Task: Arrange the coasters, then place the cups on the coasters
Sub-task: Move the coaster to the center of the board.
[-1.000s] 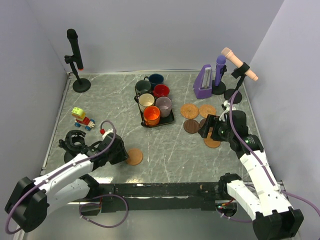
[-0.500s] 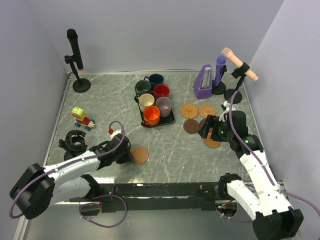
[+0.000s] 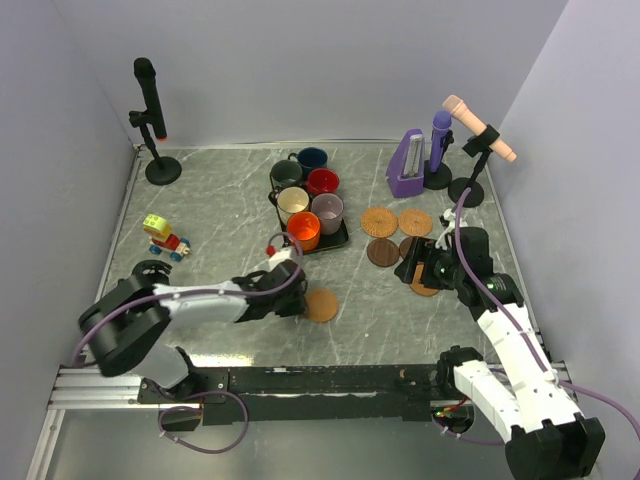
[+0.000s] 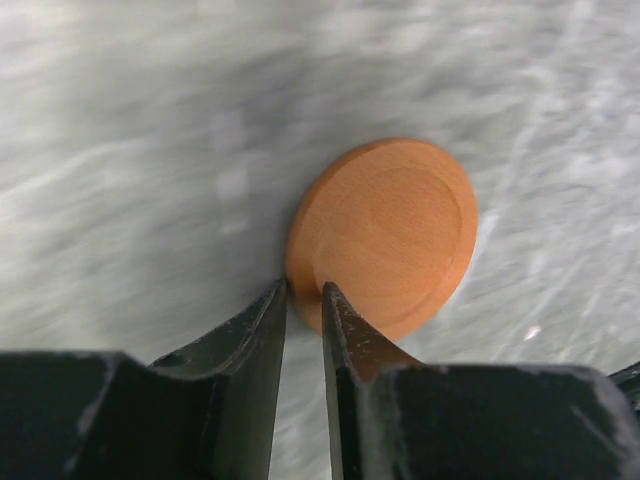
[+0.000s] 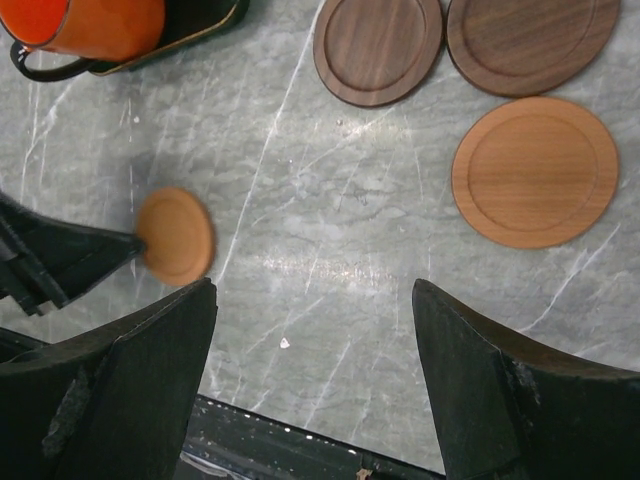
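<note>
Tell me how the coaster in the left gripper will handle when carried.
The light coaster looks like rigid wood, so probably stiff and light. The left gripper pinches only its rim, so it may pivot or slip. Dropped on edge, it might roll.

orange cup [image 5: 92, 24] cropped, moving coaster blurred

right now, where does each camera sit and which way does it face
top: fixed above and behind, looking down on the table; both arms show.
left wrist: looks along its jaws, shut on a coaster's edge.
right wrist: faces slantwise down at the table; open jaws at the bottom.
shared: all three see that coaster.
</note>
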Controlling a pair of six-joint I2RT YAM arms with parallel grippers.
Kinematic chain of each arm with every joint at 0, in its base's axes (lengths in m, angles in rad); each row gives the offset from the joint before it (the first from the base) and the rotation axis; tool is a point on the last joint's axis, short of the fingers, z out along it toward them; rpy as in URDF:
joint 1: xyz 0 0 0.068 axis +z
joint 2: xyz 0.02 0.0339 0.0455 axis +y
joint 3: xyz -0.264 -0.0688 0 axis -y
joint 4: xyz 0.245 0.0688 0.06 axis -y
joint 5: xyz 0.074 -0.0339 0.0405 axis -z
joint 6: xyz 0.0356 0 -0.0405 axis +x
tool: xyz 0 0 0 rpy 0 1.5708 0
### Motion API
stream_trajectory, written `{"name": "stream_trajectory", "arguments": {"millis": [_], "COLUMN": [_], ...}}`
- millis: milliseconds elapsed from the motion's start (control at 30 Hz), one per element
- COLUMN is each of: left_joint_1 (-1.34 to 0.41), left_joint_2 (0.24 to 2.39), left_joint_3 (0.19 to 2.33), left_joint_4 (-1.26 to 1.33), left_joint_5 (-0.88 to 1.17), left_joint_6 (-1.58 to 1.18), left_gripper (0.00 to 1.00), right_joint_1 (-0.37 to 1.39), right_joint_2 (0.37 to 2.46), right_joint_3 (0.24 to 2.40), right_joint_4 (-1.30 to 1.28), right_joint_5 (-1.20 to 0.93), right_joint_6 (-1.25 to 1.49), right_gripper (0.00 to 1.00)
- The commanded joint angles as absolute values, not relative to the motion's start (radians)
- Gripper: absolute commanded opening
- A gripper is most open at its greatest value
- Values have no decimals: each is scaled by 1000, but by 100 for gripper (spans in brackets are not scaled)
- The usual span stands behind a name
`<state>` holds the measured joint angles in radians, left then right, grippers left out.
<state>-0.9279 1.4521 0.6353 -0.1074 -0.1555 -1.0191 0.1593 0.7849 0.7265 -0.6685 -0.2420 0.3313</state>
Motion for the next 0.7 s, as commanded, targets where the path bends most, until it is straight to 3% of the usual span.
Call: {"name": "stream_trajectory", "arguments": {"millis": [0, 300, 333, 500, 567, 667], "left_joint_1": [-980, -1003, -1003, -1005, -1005, -1005], "left_joint_2": [1601, 1740, 1726, 1625, 1565, 1458], "left_joint_3": [751, 959, 962, 950, 931, 905], "left_joint_4": [-49, -31, -31, -70, -84, -100], "left_joint_5": [-153, -144, -146, -182, -195, -190], "left_joint_6": [-1034, -993, -982, -910, -888, -830], "left_gripper": [28, 33, 37, 84, 92, 95], "right_joint_1": [164, 166, 166, 166, 167, 179], "right_joint_2": [765, 758, 753, 753, 756, 767], "right_joint_3": [712, 701, 698, 699, 699, 706], "right_joint_4": [-647, -664, -666, -660, -649, -640], "right_joint_5": [-259, -252, -252, -273, -290, -299], "right_joint_6": [328, 322, 322, 336, 342, 345], "right_gripper": [86, 85, 85, 85, 85, 85]}}
